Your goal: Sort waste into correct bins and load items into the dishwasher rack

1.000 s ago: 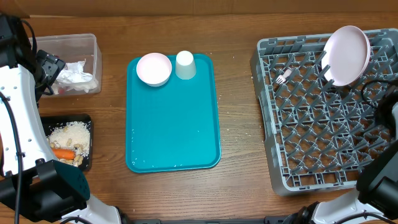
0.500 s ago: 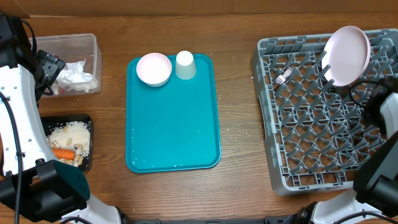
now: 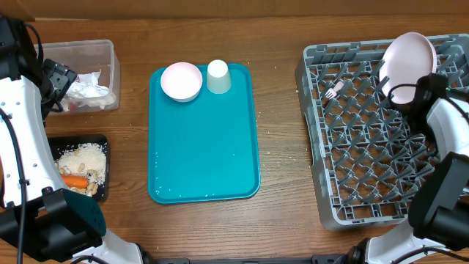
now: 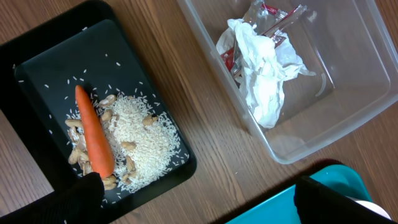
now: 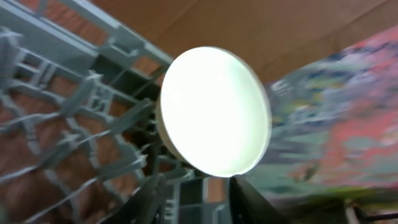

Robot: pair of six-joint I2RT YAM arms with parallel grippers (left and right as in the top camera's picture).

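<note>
The jaws of the right gripper [image 5: 208, 200] were seen parted a little, and nothing was held between them. Only the grey bars of the dishwasher rack [image 3: 366, 154] were visible in the gap. Just above the fingertips, the pale pink round plate [image 5: 214, 112] was stood on its edge among the pegs, at the far right corner of the rack. It was tilted rather than fully upright. The right wrist picture was blurred, so it could not be told whether a finger was touching the rim of the plate. The slim fork [image 3: 333, 91] was laid in the rack too, near its far left corner, well apart from the plate.

The jaws of the left gripper [image 4: 205, 202] were opened wide and were empty. Under them, the shallow black tray [image 4: 37, 68] and the clear tub [image 4: 367, 106] were placed near each other on the left side of the wooden table [image 3: 282, 147]. In the black tray, the orange carrot piece [image 4: 93, 137] was laid against a heap of white rice and peanuts. In the tub, the crumpled white napkins [image 4: 264, 81] were gathered, with the red-and-white wrapper [image 4: 272, 18] touching them.

The teal tray [image 3: 205, 139] was placed in the middle of the table, between the bins and the rack. One small white bowl [image 3: 181, 81] and the small white cup [image 3: 218, 75] were stood at its far edge, just beside each other.
</note>
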